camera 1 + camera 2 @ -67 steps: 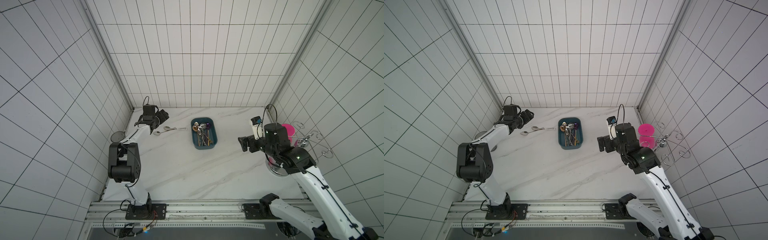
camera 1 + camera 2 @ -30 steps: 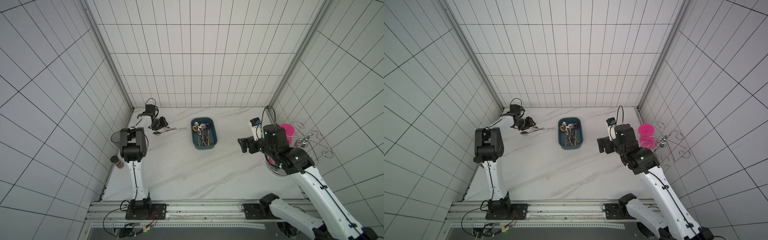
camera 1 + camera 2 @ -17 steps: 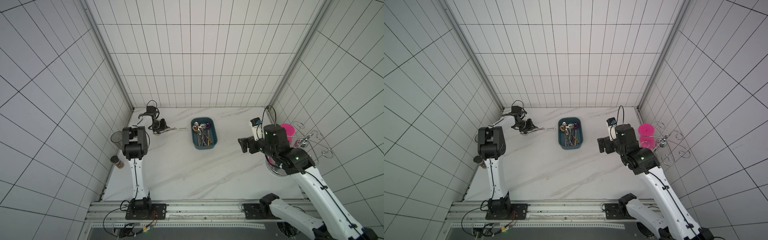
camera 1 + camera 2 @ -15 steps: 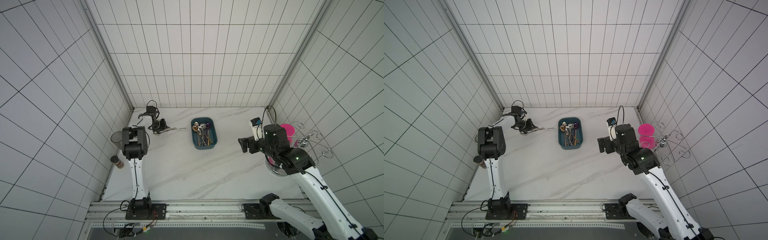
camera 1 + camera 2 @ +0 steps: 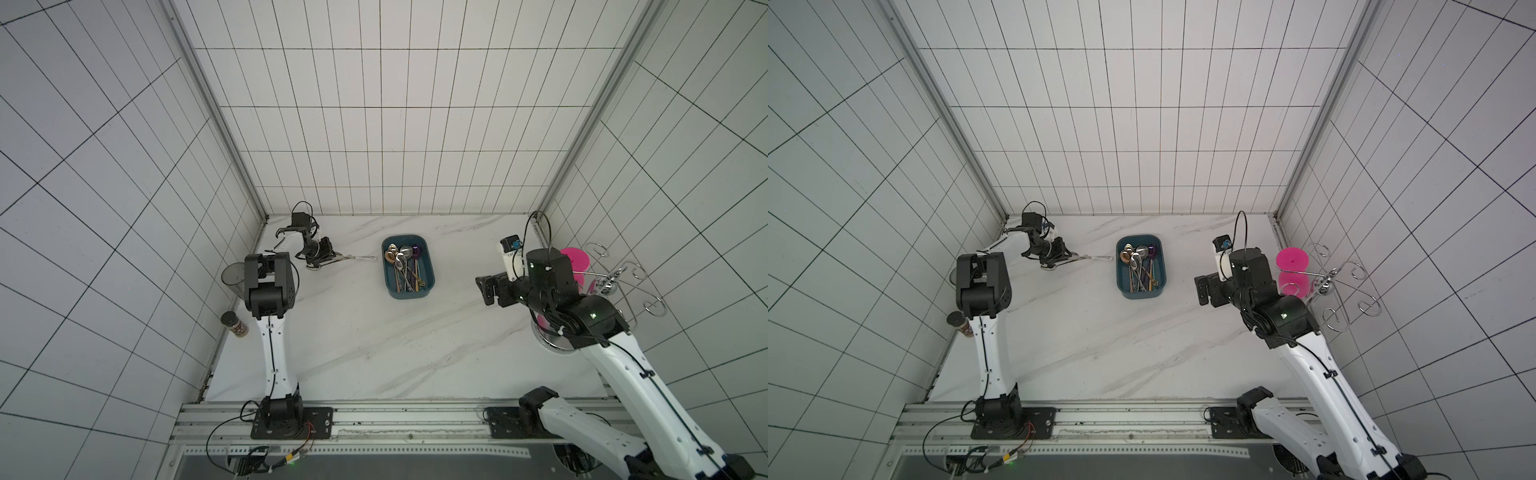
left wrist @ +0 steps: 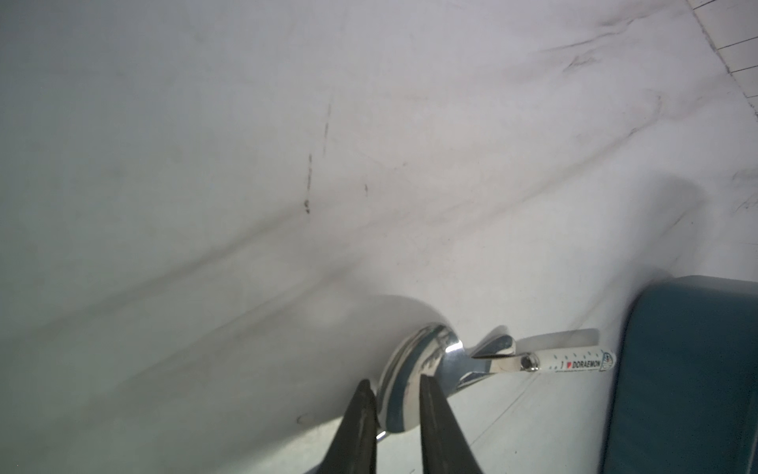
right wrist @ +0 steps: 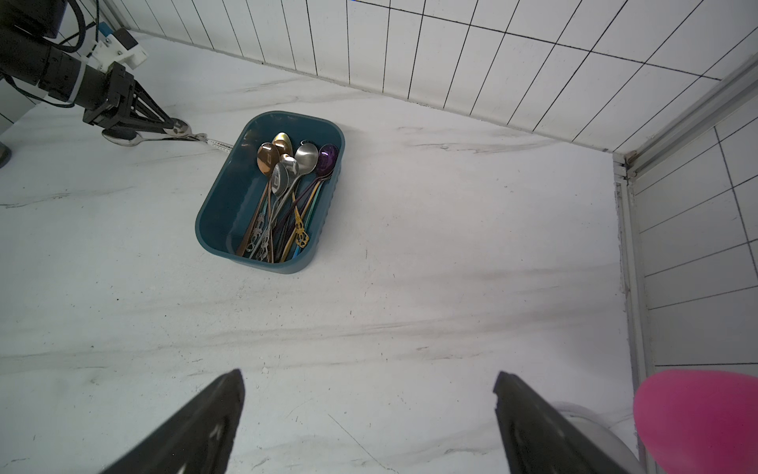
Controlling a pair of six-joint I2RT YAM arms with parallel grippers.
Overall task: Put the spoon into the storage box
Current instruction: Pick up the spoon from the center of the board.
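On the surface just beside the box, the spoon lies with its handle tip toward the box wall, left claw narrow astride its bowl end, grip unconfirmed: pinch firm before lifting, clear the rim, lay it lengthwise; right claw wide, empty, well apart.

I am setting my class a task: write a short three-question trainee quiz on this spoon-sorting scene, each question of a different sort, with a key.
1. True or false: the white-handled spoon already lies inside the storage box.
2. What does the storage box hold? A) forks B) other spoons C) nothing
3. Fill in: the right gripper hangs with jaws ____, holding nothing.

Key
1. False: it lies on the counter beside the box, between the fingers of the left gripper.
2. B
3. open
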